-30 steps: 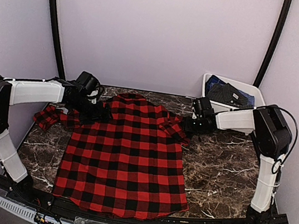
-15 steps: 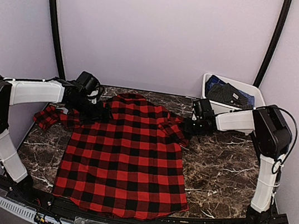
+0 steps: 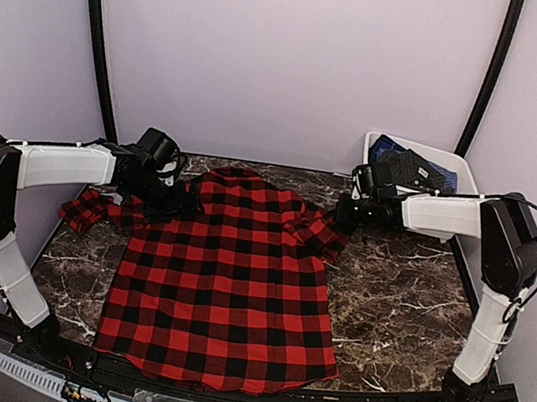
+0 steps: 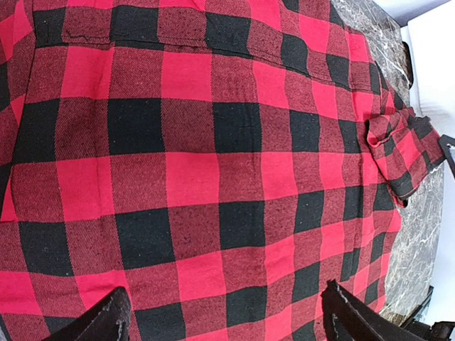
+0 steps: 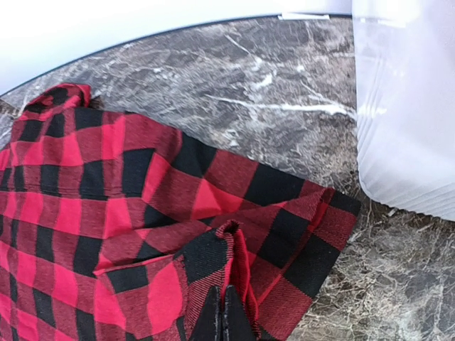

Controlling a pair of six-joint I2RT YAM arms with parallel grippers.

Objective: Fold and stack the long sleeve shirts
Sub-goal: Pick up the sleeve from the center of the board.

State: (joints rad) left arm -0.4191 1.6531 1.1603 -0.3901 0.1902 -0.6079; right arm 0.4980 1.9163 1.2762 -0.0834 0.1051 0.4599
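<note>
Top view: red-and-black flannel shirt [image 3: 227, 276] flat mid-counter [image 3: 395, 301], left fingers [image 3: 173, 197] at its far-left shoulder, right fingers [image 3: 339, 215] at far-right sleeve; left wrist: fingers [image 4: 106, 323] spread wide over cloth; right wrist: fingers [image 5: 213, 320] pinching a sleeve fold.

A dark, white-veined marble table [image 3: 405, 302] fills the floor of a pale lilac-walled booth [image 3: 289, 63]. A white plastic tub [image 3: 467, 176] sits at its far right corner. Black curved poles [image 3: 93, 33] rise at the far left and right.
</note>
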